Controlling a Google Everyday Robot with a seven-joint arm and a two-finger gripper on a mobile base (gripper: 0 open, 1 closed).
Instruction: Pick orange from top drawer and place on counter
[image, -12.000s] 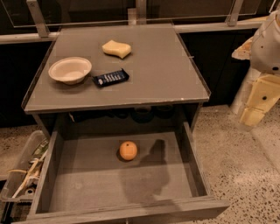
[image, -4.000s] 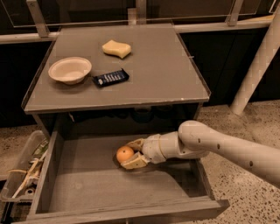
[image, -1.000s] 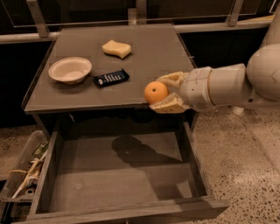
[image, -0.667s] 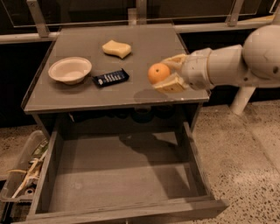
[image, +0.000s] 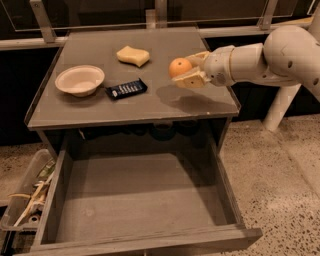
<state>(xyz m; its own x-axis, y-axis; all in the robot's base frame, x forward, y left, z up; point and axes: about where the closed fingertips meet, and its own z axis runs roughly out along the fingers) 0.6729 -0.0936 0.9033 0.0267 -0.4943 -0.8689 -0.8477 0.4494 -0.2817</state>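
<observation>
My gripper (image: 189, 70) comes in from the right and is shut on the orange (image: 179, 67), a small round orange fruit. It holds the orange a little above the right part of the grey-brown counter (image: 150, 100); a shadow lies on the counter below it. The top drawer (image: 135, 200) is pulled out below the counter, and its flat grey bottom is bare.
On the counter are a cream bowl (image: 80, 80) at the left, a dark snack packet (image: 126, 89) beside it and a pale yellow sponge (image: 133, 55) at the back. A clear plastic bin of clutter (image: 25, 200) stands on the floor left of the drawer. A white post (image: 280, 105) stands at the right.
My gripper took the orange out of the drawer, lifted it and carried it up and back over the counter's right part. The drawer now holds nothing.
</observation>
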